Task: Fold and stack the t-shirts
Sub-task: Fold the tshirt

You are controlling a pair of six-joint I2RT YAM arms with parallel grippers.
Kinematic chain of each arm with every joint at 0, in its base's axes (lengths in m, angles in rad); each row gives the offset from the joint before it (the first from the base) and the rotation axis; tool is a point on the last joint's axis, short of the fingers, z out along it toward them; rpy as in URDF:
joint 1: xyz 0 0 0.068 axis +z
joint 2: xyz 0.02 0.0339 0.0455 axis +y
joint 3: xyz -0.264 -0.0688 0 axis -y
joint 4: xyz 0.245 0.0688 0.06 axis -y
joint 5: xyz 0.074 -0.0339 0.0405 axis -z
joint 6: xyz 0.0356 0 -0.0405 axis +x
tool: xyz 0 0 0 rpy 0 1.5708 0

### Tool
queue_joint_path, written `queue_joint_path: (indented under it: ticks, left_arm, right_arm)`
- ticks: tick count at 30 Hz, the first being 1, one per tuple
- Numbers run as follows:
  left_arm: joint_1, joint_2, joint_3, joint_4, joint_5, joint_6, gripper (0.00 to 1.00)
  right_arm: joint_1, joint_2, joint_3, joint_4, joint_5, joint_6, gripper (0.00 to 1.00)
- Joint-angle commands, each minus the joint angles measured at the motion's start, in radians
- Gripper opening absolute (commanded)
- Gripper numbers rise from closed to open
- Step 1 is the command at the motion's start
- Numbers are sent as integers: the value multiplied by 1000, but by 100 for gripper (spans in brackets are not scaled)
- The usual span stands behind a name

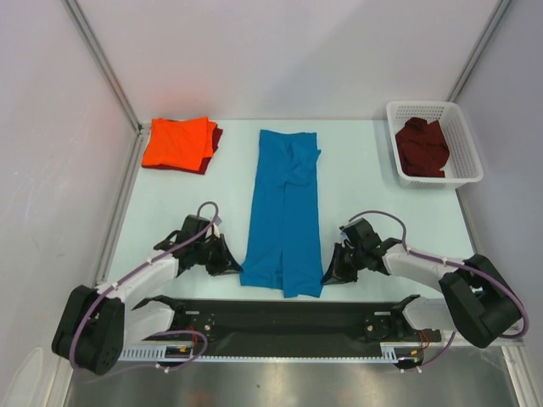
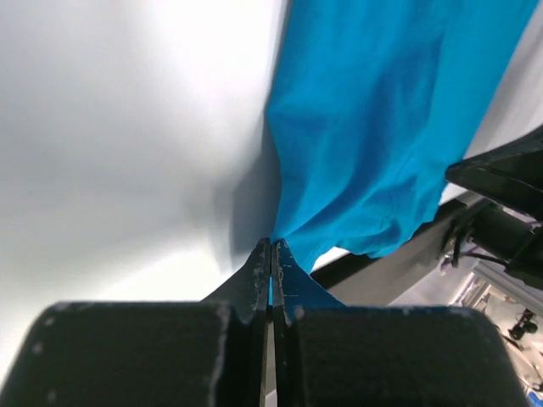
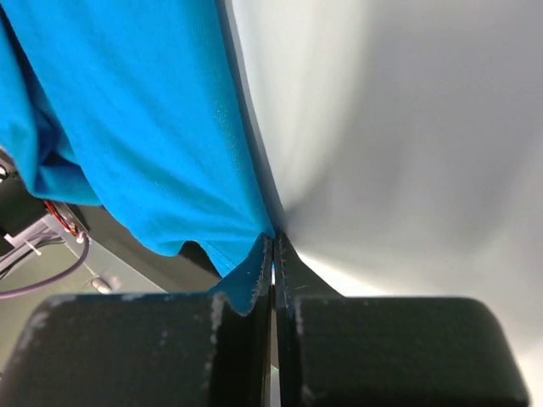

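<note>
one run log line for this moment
left claw: shut on blue t-shirt near-left corner | right claw: shut on its near-right corner | orange t-shirt: folded, far left | maroon t-shirt: in basket

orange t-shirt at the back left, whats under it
A dark maroon t-shirt, only its right and near edges showing past the orange t-shirt. The rest is covered, so whether more lie beneath cannot be told.

Pale counter (image 1: 356,174), plain white walls (image 1: 280,51) behind and on both sides, grey metal corner posts (image 1: 102,59), soft even light
</note>
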Motion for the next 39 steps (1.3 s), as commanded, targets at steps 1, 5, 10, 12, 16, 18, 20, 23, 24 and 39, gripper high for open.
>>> queue_joint_path:
  ticks: [1, 5, 10, 12, 16, 18, 20, 23, 24, 39]
  left_arm:
    - [-26, -85, -24, -74, -20, -63, 0]
    - [-69, -186, -26, -103, -26, -98, 0]
    - [-107, -198, -19, -117, -14, -103, 0]
    - [-124, -201, -6, -124, -15, -101, 0]
    - [-130, -194, 66, -170, -37, -60, 0]
    - [-130, -181, 120, -184, -28, -35, 0]
    - [-129, -150, 186, -198, -31, -21, 1]
    - [-130, -77, 294, -232, -43, 32, 0]
    - [-130, -51, 321, -239, -49, 64, 0]
    - [-29, 523, 877, -244, -25, 207, 0]
  right_arm:
    - [19, -58, -24, -120, 21, 11, 0]
    - [64, -105, -26, -128, -1, 38, 0]
    - [65, -109, -12, -125, -5, 41, 0]
    - [65, -86, 23, -136, -19, 35, 0]
    - [50, -83, 127, -197, -22, 0, 0]
    - [33, -85, 190, -212, -34, -21, 0]
    - [6, -71, 261, -249, -45, -44, 0]
    - [-36, -19, 321, -277, -68, -93, 0]
    - [-48, 15, 359, -286, -70, -122, 0]
    - [-241, 510, 857, -310, -126, -294, 0]
